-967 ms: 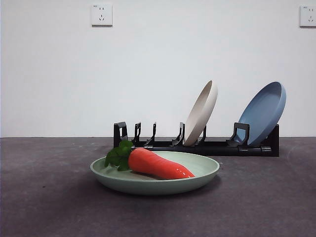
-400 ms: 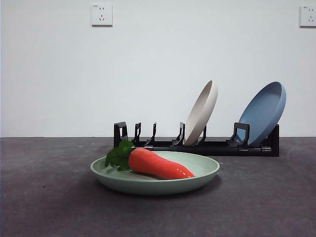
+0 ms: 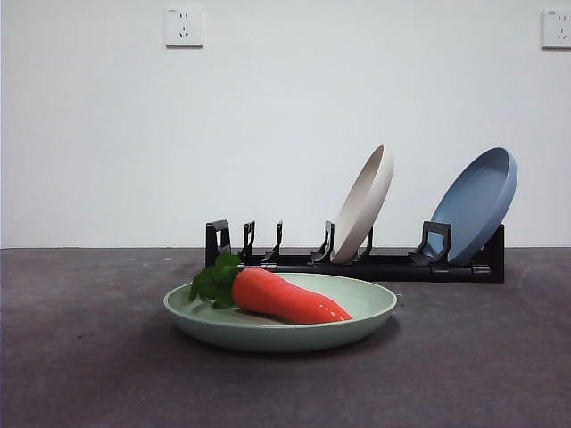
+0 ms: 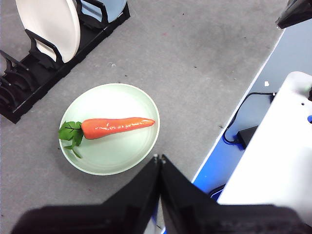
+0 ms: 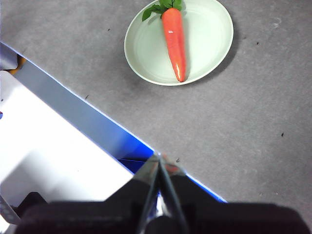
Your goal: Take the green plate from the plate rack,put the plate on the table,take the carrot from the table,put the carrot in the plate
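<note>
The green plate [image 3: 357, 308] lies flat on the table [image 3: 89, 357] in front of the plate rack [image 3: 375, 265]. The carrot [image 3: 285, 299] lies in the plate, its leafy top toward the left in the front view. Both also show in the left wrist view, plate [image 4: 122, 153] and carrot [image 4: 117, 127], and in the right wrist view, plate [image 5: 204, 39] and carrot [image 5: 174, 39]. My left gripper [image 4: 160, 158] is shut and empty, high above the table's edge. My right gripper [image 5: 159, 156] is shut and empty, also pulled back high. Neither arm shows in the front view.
A cream-beige plate [image 3: 364, 203] and a blue plate [image 3: 477, 203] lean in the rack's slots. The wrist views show the table's edge with a white base [image 4: 273, 161] and a black cable [image 4: 243, 134] beyond it.
</note>
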